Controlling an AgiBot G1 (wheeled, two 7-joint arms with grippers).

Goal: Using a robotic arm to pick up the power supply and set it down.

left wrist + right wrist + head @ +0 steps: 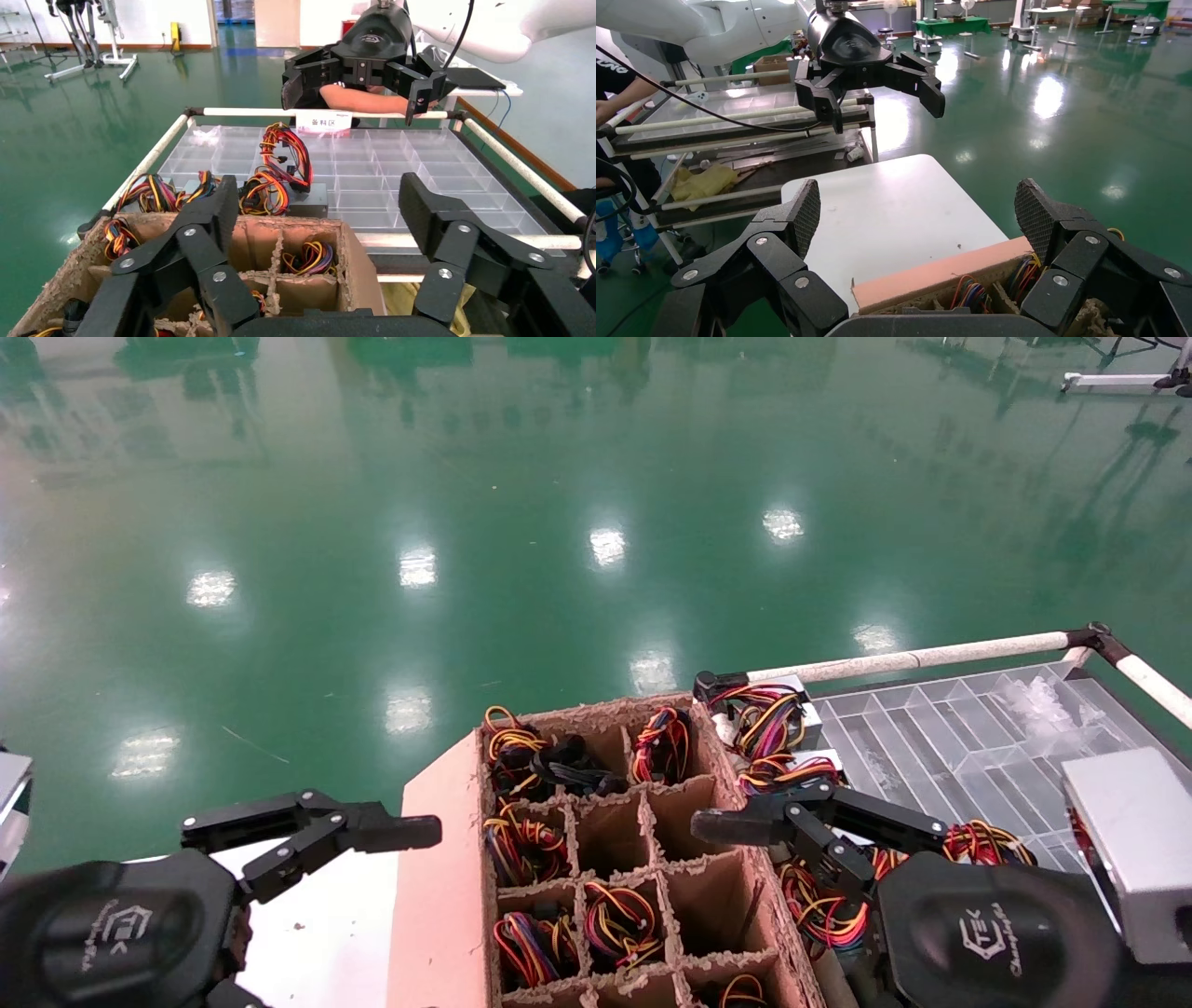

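Floor [559, 477]: glossy green, past a cardboard divider box [605, 859].
Power supply [1131, 850]: grey metal case, 3 o'clock, beside tray [950, 738].
Handling: probably heavy, rigid; grasp case sides, not wires.
Right gripper [736, 826]: spread, empty.
Left gripper [410, 833]: spread, idle, 8 o'clock.

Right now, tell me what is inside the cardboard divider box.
The cardboard divider box holds bundles of coloured wires in several cells; at least two middle cells look empty. Whatever lies beneath the wires is covered. Both the left gripper and the right gripper hover open.

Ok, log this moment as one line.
left pincer: open, beside cardboard box | right pincer: open, over box edge | power supply: not gripped
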